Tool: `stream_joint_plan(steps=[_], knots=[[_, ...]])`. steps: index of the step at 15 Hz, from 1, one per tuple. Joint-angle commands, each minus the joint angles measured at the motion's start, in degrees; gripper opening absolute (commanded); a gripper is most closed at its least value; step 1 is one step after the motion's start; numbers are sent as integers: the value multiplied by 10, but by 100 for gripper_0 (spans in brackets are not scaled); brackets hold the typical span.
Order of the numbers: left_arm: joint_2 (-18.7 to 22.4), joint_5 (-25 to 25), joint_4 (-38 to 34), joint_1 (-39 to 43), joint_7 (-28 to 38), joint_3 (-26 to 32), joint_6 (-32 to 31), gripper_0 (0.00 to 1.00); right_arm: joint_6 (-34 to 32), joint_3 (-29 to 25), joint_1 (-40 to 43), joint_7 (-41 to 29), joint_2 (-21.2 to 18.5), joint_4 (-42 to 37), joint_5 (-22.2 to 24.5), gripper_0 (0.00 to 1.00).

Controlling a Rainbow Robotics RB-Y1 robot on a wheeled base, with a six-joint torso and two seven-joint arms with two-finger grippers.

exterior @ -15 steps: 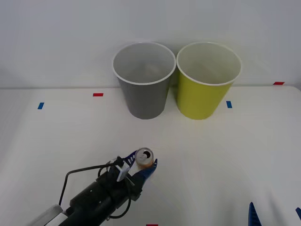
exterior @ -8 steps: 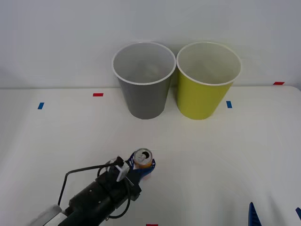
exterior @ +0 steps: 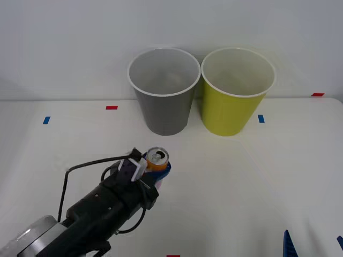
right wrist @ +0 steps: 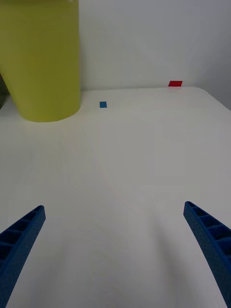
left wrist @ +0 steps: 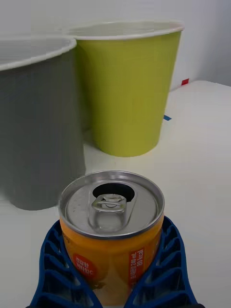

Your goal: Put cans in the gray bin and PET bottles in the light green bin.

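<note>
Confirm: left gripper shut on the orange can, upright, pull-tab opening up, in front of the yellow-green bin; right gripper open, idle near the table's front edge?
One error: the orange can in the left gripper sits in front of the gray bin, not the yellow-green bin, as the front view shows. The rest holds: can upright, opening up, right gripper open and idle.
</note>
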Motion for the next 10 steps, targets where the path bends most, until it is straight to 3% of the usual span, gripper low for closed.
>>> stream_joint_plan(steps=[1, 5, 10], knots=[[22, 57, -86, -14, -12, 32, 113, 0, 0, 0, 0, 0, 0, 0, 0, 100], [31, 209, -165, -33, -113, 123, 252, 0, 0, 0, 0, 0, 0, 0, 0, 100], [-8, 408, -202, -81, -271, 285, 419, 0, 0, 0, 0, 0, 0, 0, 0, 100]])
